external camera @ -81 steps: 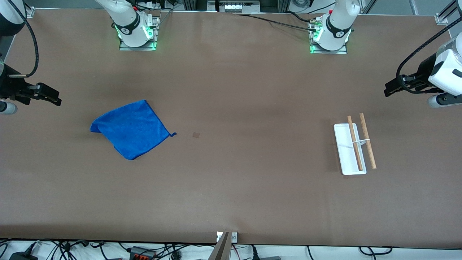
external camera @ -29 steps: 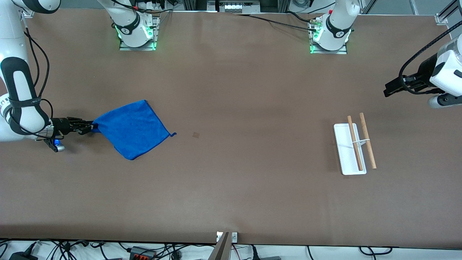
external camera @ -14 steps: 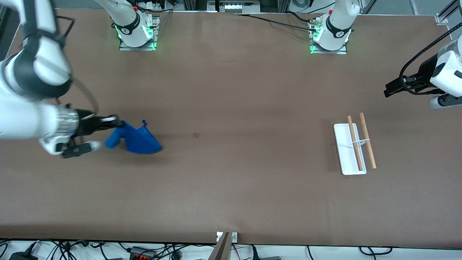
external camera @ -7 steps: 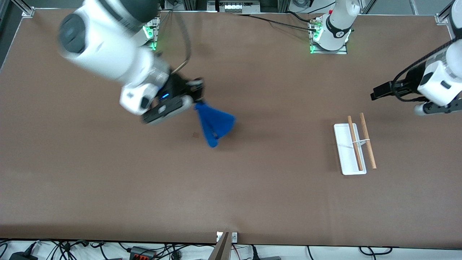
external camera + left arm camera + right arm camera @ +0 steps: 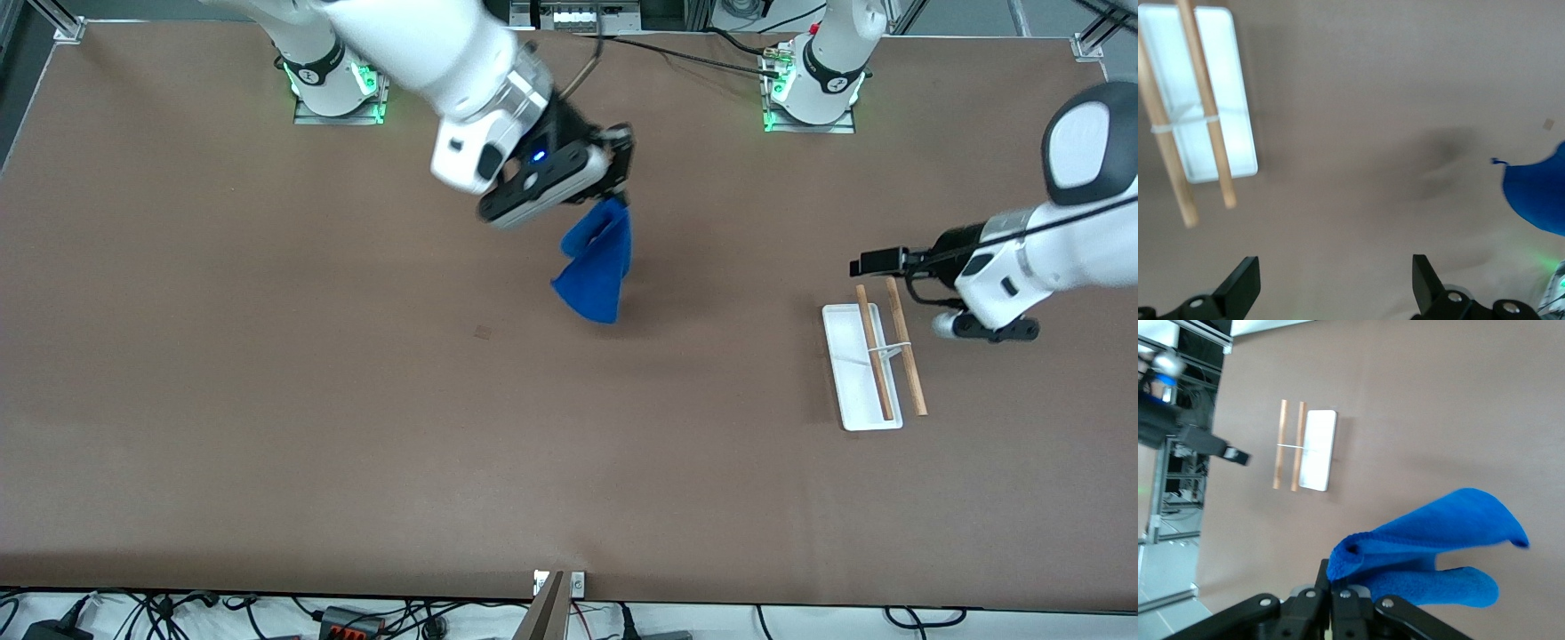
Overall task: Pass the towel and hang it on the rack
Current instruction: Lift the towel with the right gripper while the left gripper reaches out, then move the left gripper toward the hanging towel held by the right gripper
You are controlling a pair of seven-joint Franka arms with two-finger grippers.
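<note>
The right gripper (image 5: pixel 618 173) is up over the middle of the table, toward the edge where the bases stand, its fingers pinched shut on one bunched corner of the towel (image 5: pixel 596 267). Held by that single corner, the towel hangs in a loose folded cone, and from the front view it seems to be clear of the table (image 5: pixel 267 444), though I cannot be sure its lowest tip is not brushing it. That corner grip leaves the hanging cloth free for the other arm to take. The left gripper (image 5: pixel 867 264) hovers over the end of the rack (image 5: pixel 861 373) that lies toward the bases' edge, fingers spread wide, likely ready to receive. The rack stands toward the left arm's end of the table, both rods bare.
</note>
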